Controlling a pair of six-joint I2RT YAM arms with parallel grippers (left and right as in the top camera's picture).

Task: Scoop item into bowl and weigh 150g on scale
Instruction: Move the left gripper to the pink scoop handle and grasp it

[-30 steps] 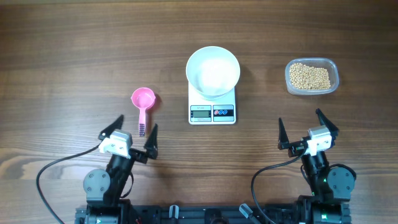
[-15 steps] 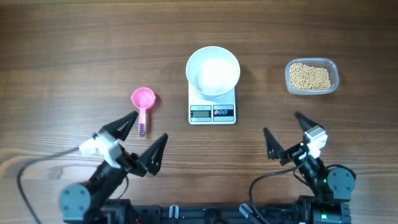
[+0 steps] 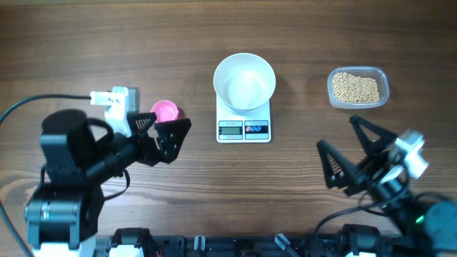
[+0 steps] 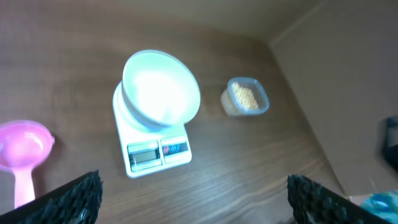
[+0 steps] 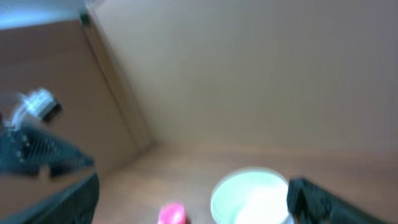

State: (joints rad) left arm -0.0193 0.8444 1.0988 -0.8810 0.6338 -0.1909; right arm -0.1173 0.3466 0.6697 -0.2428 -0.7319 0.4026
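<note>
The table [image 3: 86, 43] was brown wood with darker lines running along it. The bowl [image 3: 244, 82] was plain white. The scale [image 3: 243, 129] was white too, with a grey screen and a dark button patch. The beans [image 3: 355, 87] were tan-yellow, in a see-through tub [image 3: 385, 91]. The scoop [image 3: 166, 110] was bright pink. The left gripper [image 3: 171, 125] and right gripper [image 3: 335, 133] were black.

There is one bowl [image 3: 244, 81], one scale [image 3: 243, 129], one pink scoop [image 3: 166, 110] and one clear tub [image 3: 332, 90]. Its beans [image 3: 356, 87] are too many to count.
</note>
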